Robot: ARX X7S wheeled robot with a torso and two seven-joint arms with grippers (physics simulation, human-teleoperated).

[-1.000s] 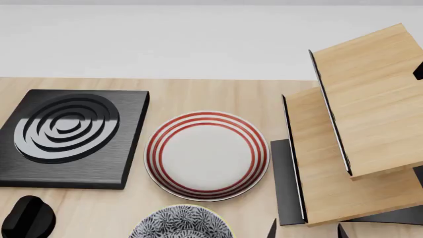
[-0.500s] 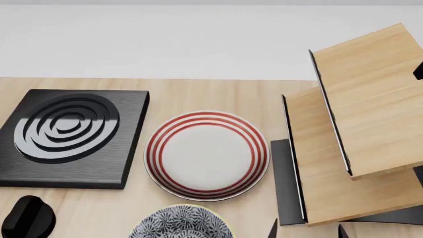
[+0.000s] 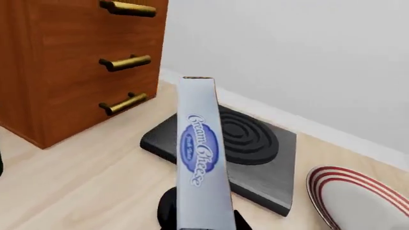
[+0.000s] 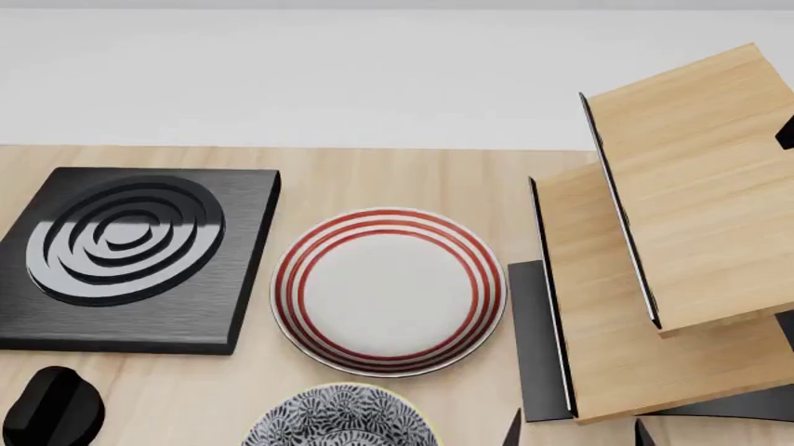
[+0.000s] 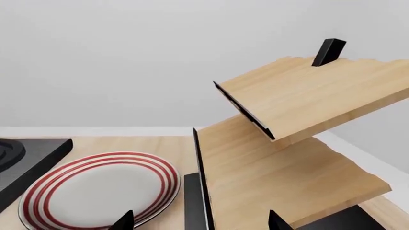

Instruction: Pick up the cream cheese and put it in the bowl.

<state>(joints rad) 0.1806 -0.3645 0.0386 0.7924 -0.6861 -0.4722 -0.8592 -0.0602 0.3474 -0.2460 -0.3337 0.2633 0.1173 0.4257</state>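
Pale wood counter under a white wall. Left claw (image 3: 203, 225) — clamped on the cream cheese (image 3: 201, 153), its long axis running straight out from the jaws. Right claw (image 5: 199, 221) stands apart, empty. Beyond lie the stove plate (image 4: 130, 255) and red-ringed plate (image 4: 389, 290) — the bowl (image 4: 337, 420) sits empty at the near edge, nearer the left arm.

The cream cheese (image 3: 201, 158) box is silver-grey with a dark blue oval logo. The bowl (image 4: 340, 416) carries dense dark-blue-and-white florals. The plate (image 4: 389, 291) is white with red rings; the black stove plate (image 4: 130, 251) shows concentric grooves.
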